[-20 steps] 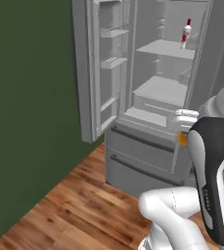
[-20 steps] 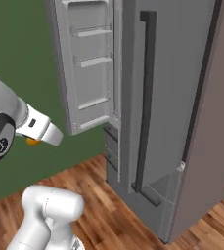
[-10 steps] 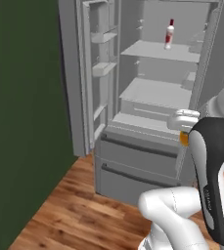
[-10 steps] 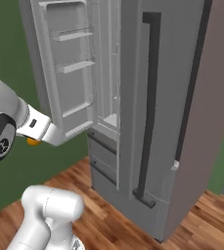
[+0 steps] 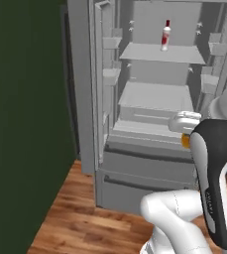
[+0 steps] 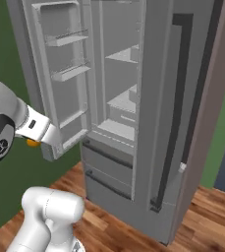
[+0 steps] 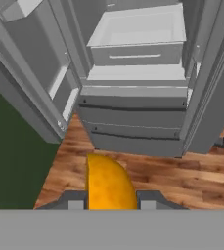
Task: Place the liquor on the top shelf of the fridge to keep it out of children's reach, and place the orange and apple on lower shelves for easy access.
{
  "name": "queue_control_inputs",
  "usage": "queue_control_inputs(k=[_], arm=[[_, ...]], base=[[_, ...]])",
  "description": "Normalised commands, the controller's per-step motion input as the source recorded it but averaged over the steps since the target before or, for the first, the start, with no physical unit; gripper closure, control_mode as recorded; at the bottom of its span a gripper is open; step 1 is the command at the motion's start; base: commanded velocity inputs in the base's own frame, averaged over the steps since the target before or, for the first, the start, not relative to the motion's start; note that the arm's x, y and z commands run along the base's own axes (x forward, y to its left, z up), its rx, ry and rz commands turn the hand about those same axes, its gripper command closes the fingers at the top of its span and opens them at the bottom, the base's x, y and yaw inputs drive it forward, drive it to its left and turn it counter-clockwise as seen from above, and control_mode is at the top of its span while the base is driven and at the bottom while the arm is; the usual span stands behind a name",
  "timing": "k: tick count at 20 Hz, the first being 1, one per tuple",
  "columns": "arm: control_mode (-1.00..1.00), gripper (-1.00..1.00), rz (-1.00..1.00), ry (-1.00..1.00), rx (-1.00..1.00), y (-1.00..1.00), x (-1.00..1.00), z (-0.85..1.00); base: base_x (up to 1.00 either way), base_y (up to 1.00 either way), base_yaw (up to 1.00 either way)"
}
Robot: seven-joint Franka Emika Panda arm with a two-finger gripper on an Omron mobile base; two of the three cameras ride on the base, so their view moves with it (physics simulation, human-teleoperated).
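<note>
On the top shelf (image 5: 164, 52) the liquor (image 5: 165, 35) is placed, while the orange (image 7: 108, 183), apparently clamped in the gripper (image 7: 111, 201), is unshelved.

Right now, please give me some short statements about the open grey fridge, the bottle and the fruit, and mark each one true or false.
1. The small clear-white bottle with a red cap stands upright on the flat pale-grey top shelf of the tall grey fridge. True.
2. The gripper has its jaws shut on the small round orange fruit. True.
3. The orange fruit already lies on a lower shelf. False: it is in the jaws, in front of the fridge and above the wooden floor.
4. Both fridge doors are shut. False: the doors stand open and the inner shelves show.
5. The bottle lies on its side in a door rack. False: it stands on the wide top shelf.
</note>
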Motion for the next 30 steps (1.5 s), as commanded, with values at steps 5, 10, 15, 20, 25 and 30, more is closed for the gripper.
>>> queue_control_inputs(k=[5,10,15,20,25,30], arm=[[1.00,1.00,0.00,0.00,0.00,0.00,0.00,0.00],[1.00,1.00,0.00,0.00,0.00,0.00,0.00,0.00],[1.00,1.00,0.00,0.00,0.00,0.00,0.00,0.00],[1.00,1.00,0.00,0.00,0.00,0.00,0.00,0.00],[1.00,1.00,0.00,0.00,0.00,0.00,0.00,0.00],[1.00,1.00,0.00,0.00,0.00,0.00,0.00,0.00]], base=[[0.44,0.23,-0.32],[0.40,0.17,-0.30],[0.39,0.30,-0.29],[0.38,0.35,-0.27],[0.29,0.33,-0.22],[0.32,0.14,-0.15]])
